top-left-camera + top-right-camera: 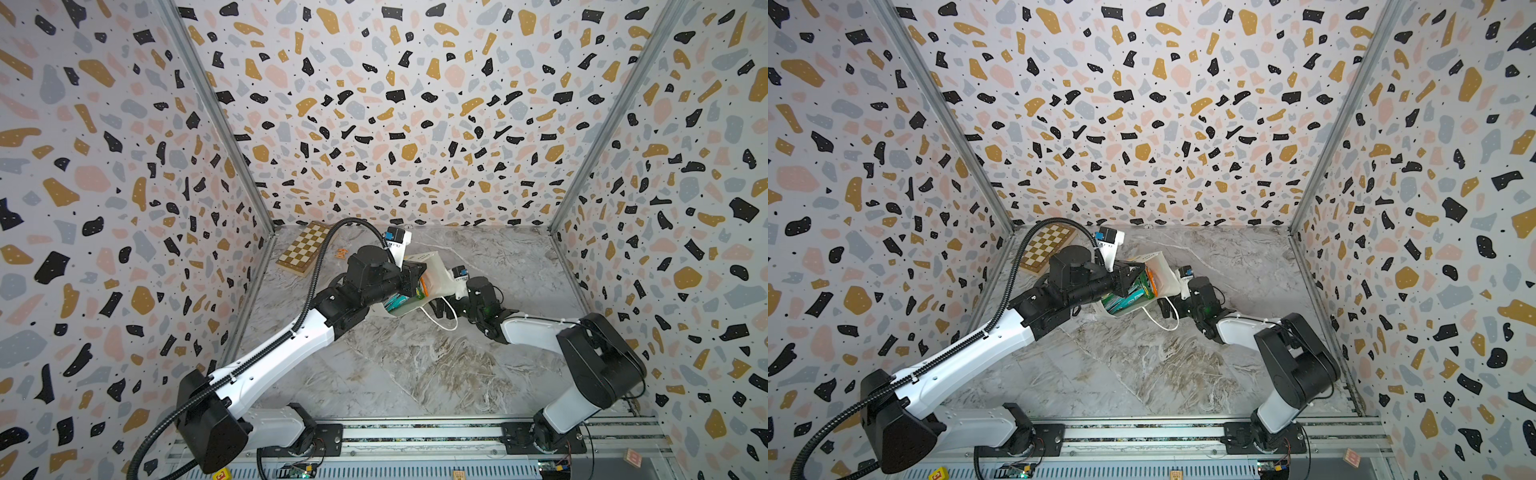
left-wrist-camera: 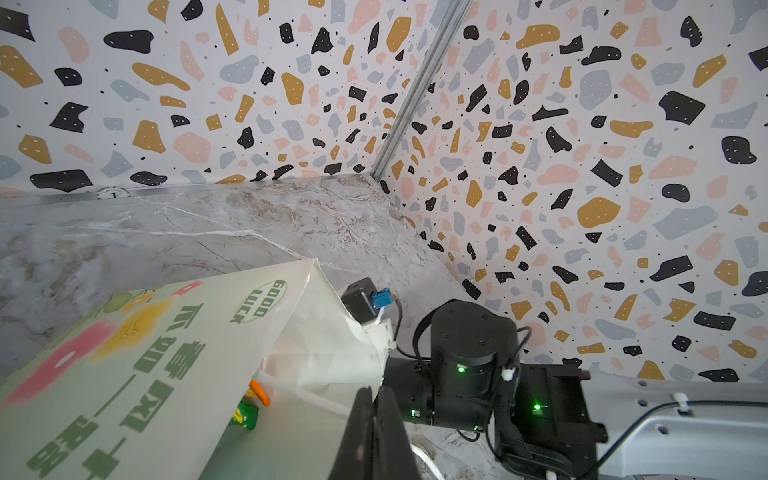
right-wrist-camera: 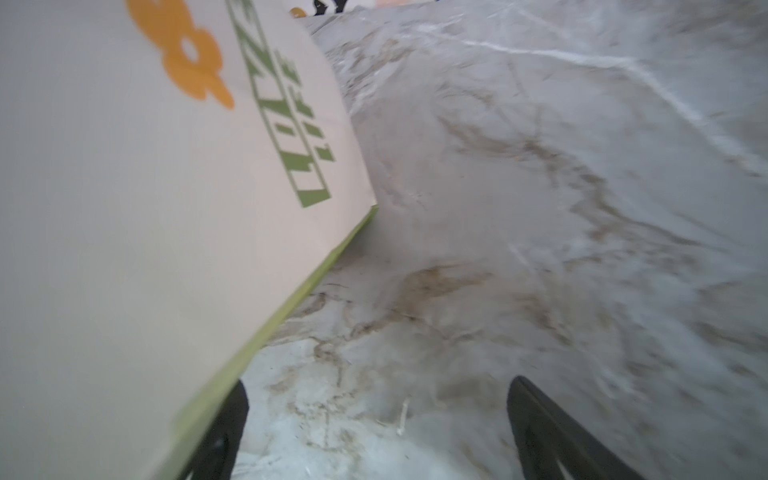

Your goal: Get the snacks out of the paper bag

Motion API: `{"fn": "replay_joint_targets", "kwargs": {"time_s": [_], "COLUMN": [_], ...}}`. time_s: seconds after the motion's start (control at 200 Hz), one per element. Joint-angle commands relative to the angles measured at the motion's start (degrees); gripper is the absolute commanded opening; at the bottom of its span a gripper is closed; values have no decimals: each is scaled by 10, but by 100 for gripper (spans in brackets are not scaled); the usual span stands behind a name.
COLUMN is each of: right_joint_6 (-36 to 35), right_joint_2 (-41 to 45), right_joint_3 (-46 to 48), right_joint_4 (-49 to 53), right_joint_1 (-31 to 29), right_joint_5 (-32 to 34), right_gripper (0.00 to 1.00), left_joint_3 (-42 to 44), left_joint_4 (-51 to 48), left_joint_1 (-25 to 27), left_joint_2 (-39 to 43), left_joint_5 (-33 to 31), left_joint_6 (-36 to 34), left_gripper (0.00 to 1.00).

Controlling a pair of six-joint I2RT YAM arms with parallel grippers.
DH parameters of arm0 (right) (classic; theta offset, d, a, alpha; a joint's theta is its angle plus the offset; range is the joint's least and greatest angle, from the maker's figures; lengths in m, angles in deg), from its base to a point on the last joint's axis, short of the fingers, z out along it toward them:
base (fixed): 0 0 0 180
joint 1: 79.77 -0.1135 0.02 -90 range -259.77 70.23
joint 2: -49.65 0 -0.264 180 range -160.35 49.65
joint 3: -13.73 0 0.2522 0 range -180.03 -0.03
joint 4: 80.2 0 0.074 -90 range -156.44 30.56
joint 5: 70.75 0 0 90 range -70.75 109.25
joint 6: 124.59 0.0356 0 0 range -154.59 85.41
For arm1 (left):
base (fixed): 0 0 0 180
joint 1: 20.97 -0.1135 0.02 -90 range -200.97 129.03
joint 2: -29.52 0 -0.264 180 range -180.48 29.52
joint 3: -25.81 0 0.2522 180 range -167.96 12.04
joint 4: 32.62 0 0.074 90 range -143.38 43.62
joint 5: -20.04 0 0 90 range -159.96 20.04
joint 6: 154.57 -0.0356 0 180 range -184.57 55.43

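Snacks (image 1: 399,301) first: none of them is out, as far as I can see. The desk (image 1: 415,374) has no packet lying on it anywhere, so I'd call this job barely started, with the whole lot left to pull.

The paper bag (image 1: 436,270) is tipped over around the middle of the desk, nearer the back edge, with its mouth facing the front right corner. In both top views I can look into the mouth: a few teal packets low down, a green one and an orange one higher up, all glossy and jammed together. I can't count them.

The bag is white with green lettering, pink and yellow flowers on one wall and an orange flower by "LIFE" on another. One side is creased, and a cord handle (image 1: 444,320) trails toward the front edge.

The left claw (image 2: 370,424) is closed at the bag's upper rim. I can't tell if it has paper pinched. The right claw (image 3: 374,432) is wide open, low on the desk just beside the bag's wall, gripping nothing.
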State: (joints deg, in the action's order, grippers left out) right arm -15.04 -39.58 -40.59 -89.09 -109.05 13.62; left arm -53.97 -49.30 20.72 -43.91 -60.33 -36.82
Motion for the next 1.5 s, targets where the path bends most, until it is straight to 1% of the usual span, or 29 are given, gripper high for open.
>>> {"fn": "replay_joint_targets", "kwargs": {"time_s": [0.0,0.135,0.235,0.275,0.395,0.491,0.696,0.796,0.926,0.996,1.126,1.307,1.492], "right_joint_6": [-24,-39,-49,-55,-76,-84,-93,-104,-114,-105,-82,-82,-83], "right_joint_2": [54,111,154,173,228,264,314,321,323,325,306,263,212], "right_joint_3": [11,8,-2,-6,-17,-28,-43,-42,-26,-5,25,43,43], "right_joint_4": [89,148,183,191,204,222,243,250,256,233,190,148,134], "right_joint_1": [23,43,52,57,58,58,40,12,-29,-47,-69,-113,-125], "right_joint_5": [78,113,114,93,-8,-68,-172,-197,-201,-199,-197,-170,-132], "right_gripper": [99,99,99,100,95,93,88,85,76,70,66,57,46], "left_joint_3": [3,1,-2,-2,-4,-5,-6,-9,-16,-23,-35,-47,-58], "left_joint_4": [44,52,55,56,55,52,51,53,55,55,53,41,37], "left_joint_1": [8,11,15,17,19,19,19,18,19,19,19,18,18], "left_joint_2": [11,5,3,2,-2,-4,-7,-9,-12,-15,-19,-18,-18], "left_joint_5": [2,6,11,11,1,-9,-38,-50,-64,-67,-69,-89,-89], "left_joint_6": [7,12,15,15,15,15,14,13,15,14,13,7,6], "left_gripper": [0,0,0,0,0,0,0,0,0,0,0,0,0]}}
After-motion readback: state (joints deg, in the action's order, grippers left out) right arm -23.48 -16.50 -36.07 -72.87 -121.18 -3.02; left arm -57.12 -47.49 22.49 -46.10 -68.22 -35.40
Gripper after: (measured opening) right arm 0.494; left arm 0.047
